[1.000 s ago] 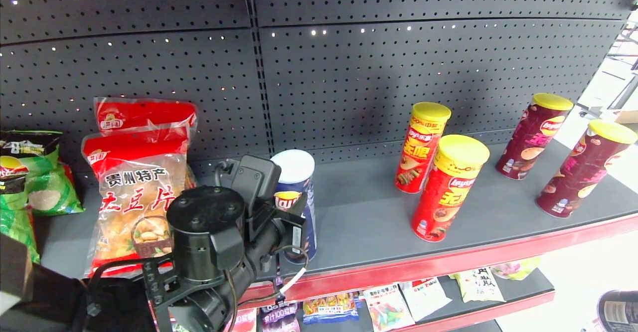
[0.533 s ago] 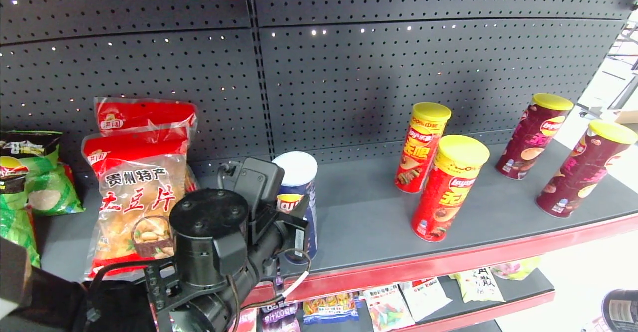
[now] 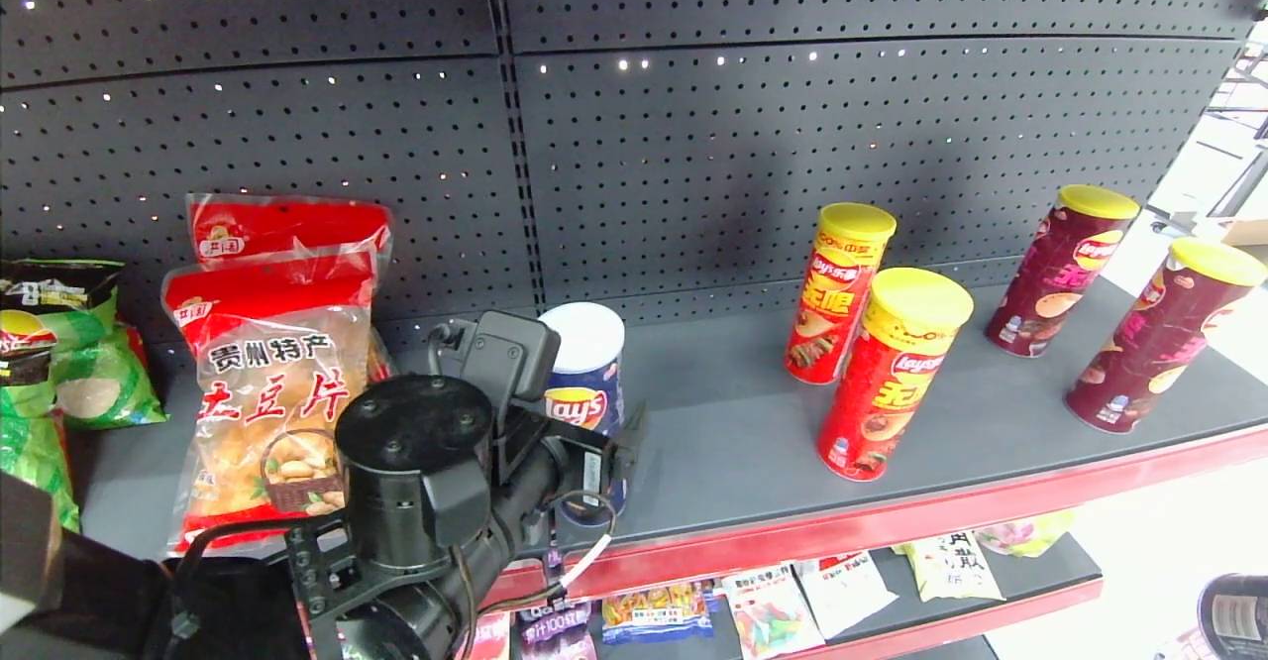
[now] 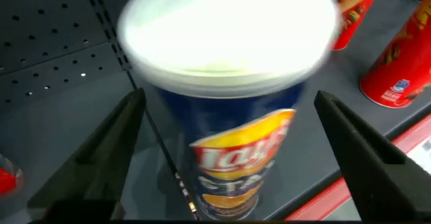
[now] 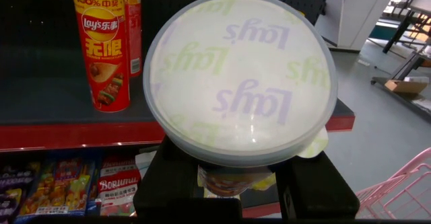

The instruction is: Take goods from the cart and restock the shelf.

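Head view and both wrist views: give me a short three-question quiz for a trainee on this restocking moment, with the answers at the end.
1. True or false: the left gripper has its fingers spread apart from the sides of the blue can, which stands on the shelf.
2. How many yellow-lidded cans stand on that shelf? A two, B four, C six.
3. Fill in: the right gripper holds a chip can whose lid is ____, not yellow.
Key: 1 true; 2 B; 3 see-through.
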